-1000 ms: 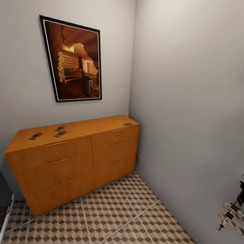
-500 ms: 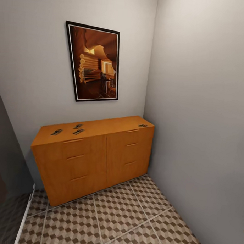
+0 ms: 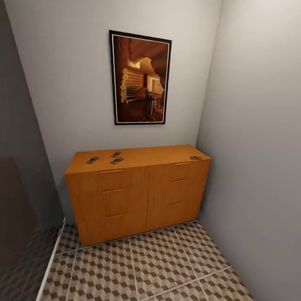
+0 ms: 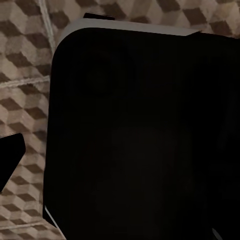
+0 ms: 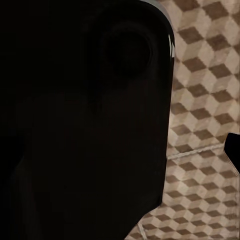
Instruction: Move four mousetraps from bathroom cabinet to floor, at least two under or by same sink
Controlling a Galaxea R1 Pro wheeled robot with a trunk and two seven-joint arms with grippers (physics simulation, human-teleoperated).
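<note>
The orange-brown cabinet (image 3: 139, 198) stands against the far wall in the head view. Three mousetraps lie close together on the left part of its top: one (image 3: 92, 160) nearest the left end and two more (image 3: 115, 154) (image 3: 117, 160) just right of it. Another mousetrap (image 3: 195, 157) lies at the right end, near the front edge. The cube-patterned bathroom floor (image 3: 154, 264) spreads in front of the cabinet. The bathroom sink is out of view. In each wrist view, a dark fingertip (image 4: 10, 157) (image 5: 233, 146) pokes in beside my black body over the tiles.
A framed picture (image 3: 139, 79) hangs above the cabinet. A grey wall (image 3: 259, 164) runs along the right side up to the cabinet's end. A dark panel (image 3: 12, 197) and a white threshold strip (image 3: 51, 260) border the tiles on the left.
The whole head view has shifted, so the camera moved: cabinet and picture now sit further right and look smaller. A shiny metal fixture, seen at the lower right edge a second ago, has left that view.
</note>
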